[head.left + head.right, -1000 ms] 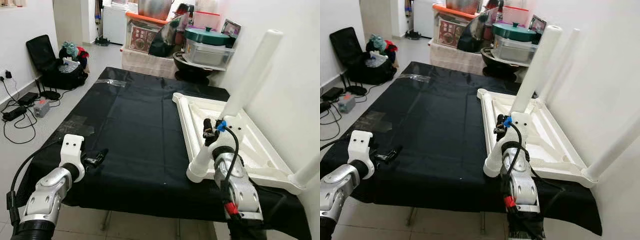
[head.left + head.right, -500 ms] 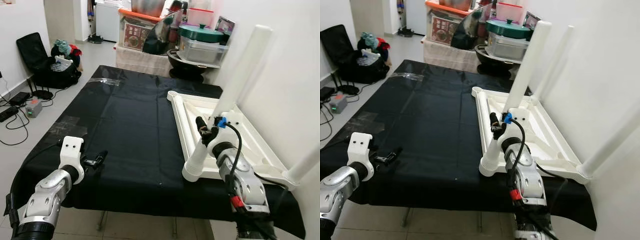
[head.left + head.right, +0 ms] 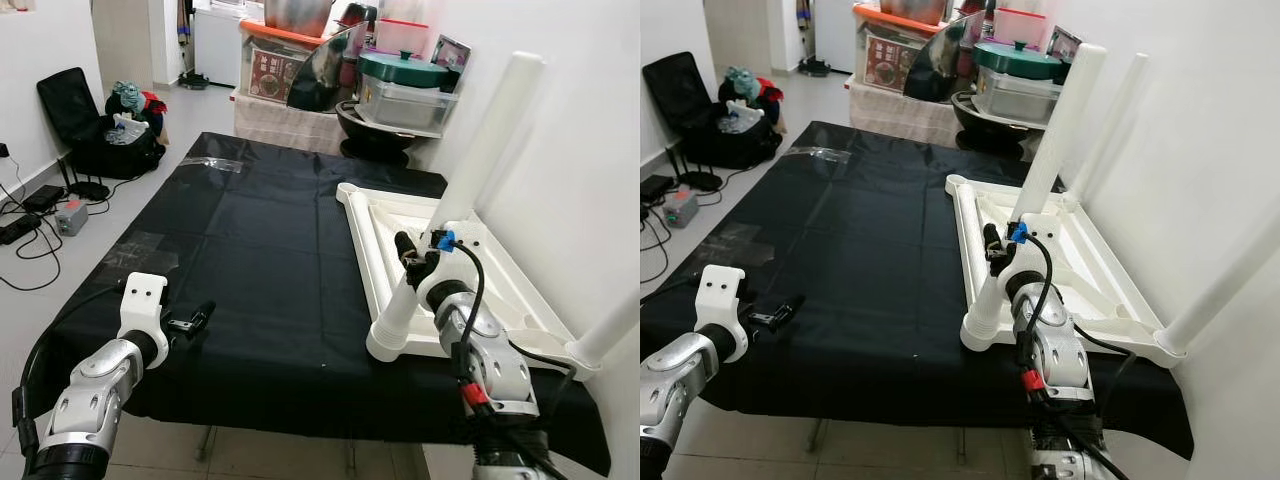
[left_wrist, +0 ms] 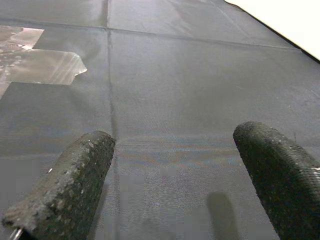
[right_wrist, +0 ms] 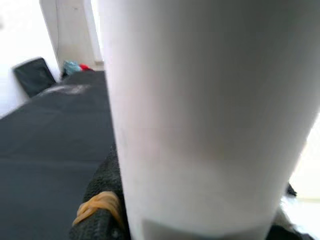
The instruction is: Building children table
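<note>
Black cloth (image 3: 260,270); right gripper (image 3: 408,262) clamps table leg (image 3: 478,155).

White table leg (image 5: 200,115): close-range, blurred, ends cut off. Right gripper (image 3: 412,262): far finger hidden behind leg. Shelf clutter at 4 o'clock: indistinct.

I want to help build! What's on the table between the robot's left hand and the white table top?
Just bare black cloth, seen in the left eye view.
</note>
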Motion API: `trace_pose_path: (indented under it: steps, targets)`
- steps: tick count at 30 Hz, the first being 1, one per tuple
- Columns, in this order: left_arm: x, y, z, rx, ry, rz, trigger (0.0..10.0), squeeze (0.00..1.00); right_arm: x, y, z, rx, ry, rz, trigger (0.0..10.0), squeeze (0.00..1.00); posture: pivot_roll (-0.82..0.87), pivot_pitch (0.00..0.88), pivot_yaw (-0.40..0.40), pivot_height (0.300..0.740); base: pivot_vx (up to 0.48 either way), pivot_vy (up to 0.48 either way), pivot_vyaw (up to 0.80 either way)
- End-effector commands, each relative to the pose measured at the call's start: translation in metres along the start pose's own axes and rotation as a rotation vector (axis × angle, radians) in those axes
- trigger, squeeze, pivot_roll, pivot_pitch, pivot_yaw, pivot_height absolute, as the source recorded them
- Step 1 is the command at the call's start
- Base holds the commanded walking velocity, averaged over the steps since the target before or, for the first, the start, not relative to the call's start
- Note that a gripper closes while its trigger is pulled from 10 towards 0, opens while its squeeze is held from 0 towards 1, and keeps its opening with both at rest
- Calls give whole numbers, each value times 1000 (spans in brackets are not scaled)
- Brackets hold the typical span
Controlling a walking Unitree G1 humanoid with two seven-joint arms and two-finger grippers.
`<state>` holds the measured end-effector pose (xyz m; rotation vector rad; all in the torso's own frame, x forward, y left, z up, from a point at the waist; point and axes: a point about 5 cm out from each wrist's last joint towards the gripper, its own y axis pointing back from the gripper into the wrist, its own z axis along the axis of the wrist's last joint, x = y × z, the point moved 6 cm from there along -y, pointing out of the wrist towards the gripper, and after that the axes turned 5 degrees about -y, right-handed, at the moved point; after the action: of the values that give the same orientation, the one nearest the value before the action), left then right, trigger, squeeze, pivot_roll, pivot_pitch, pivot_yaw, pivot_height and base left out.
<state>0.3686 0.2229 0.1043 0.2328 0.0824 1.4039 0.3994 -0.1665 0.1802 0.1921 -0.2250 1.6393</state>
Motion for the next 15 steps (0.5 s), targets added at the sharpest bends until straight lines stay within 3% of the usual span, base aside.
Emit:
trace_pose_path:
  steps: [1,3,5,13,15]
  targets:
    - [-4,-2,-2,10,-8,-20,10000,0,-8,6,-28,80,-53,13,10000,0,137,0,-155,740,0,0,0]
    - [-5,-2,-2,11,-8,-24,10000,0,21,11,-19,43,-62,231,10000,0,134,0,-153,740,0,0,0]
    - [-5,-2,-2,11,-7,-26,10000,0,35,16,-19,57,-61,344,10000,0,134,0,-153,740,0,0,0]
    - [-6,-2,-4,15,-2,-26,10000,0,35,12,-26,104,-6,353,10000,0,139,0,-162,740,0,0,0]
    - [-6,-1,-5,18,0,-23,10000,0,27,6,-34,142,45,276,10000,0,141,0,-166,740,0,0,0]
